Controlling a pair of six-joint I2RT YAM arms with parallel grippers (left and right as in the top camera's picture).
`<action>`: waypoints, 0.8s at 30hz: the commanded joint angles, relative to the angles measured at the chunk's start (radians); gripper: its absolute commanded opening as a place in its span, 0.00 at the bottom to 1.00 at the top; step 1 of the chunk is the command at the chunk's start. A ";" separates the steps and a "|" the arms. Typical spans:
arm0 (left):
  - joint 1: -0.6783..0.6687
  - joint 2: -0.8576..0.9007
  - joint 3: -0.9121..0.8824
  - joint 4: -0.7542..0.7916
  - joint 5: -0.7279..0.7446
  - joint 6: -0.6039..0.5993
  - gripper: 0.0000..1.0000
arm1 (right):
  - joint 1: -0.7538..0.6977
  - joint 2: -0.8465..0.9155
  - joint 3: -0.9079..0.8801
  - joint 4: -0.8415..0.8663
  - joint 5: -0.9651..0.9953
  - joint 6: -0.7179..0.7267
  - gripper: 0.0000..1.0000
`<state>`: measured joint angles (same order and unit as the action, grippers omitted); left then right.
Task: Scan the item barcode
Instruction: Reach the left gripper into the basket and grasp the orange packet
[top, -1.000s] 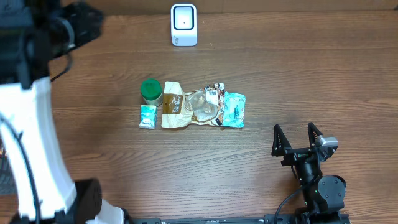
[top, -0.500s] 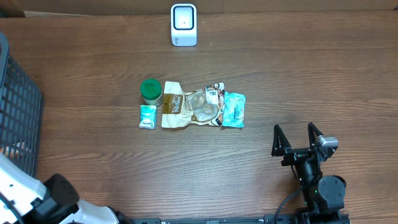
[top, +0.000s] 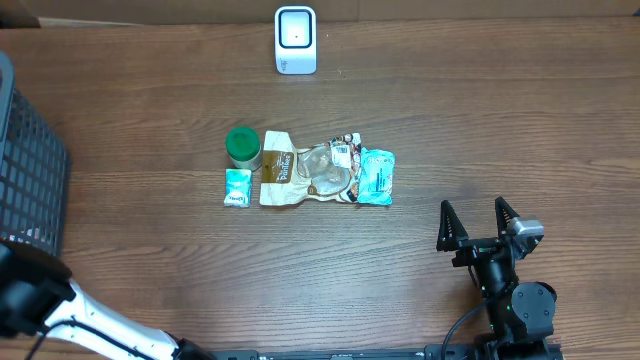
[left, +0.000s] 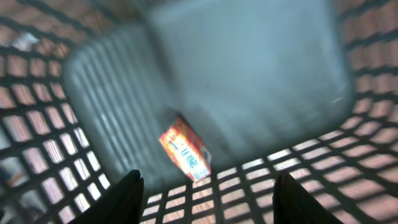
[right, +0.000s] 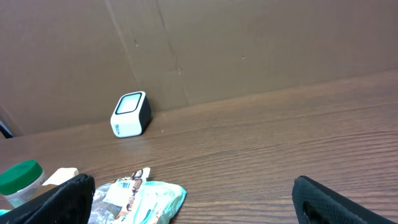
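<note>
Grey mesh basket (left: 249, 81) holds one orange box (left: 185, 150) (blurred); both arms' jaws spread.

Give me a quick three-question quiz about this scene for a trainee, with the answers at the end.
1. True or false: the scanner stands apart from the green-lidded jar.
2. What lies in the basket below the left claw?
A. an orange box
B. a teal packet
C. a glass bottle
3. Fill in: the right claw has its jaws ____, holding nothing.

Key: 1 true; 2 A; 3 open.
</note>
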<state>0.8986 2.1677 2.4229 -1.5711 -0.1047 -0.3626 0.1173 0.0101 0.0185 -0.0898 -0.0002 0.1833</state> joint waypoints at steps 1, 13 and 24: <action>0.000 0.086 0.000 -0.042 -0.020 0.006 0.45 | -0.006 -0.007 -0.010 0.006 -0.002 -0.002 1.00; 0.002 0.168 -0.026 -0.094 -0.092 -0.039 0.47 | -0.006 -0.007 -0.010 0.006 -0.002 -0.002 1.00; 0.004 0.168 -0.243 0.018 -0.064 -0.079 0.49 | -0.006 -0.007 -0.010 0.006 -0.002 -0.001 1.00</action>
<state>0.8986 2.3329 2.2337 -1.5730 -0.1680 -0.4152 0.1173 0.0101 0.0185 -0.0902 0.0002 0.1833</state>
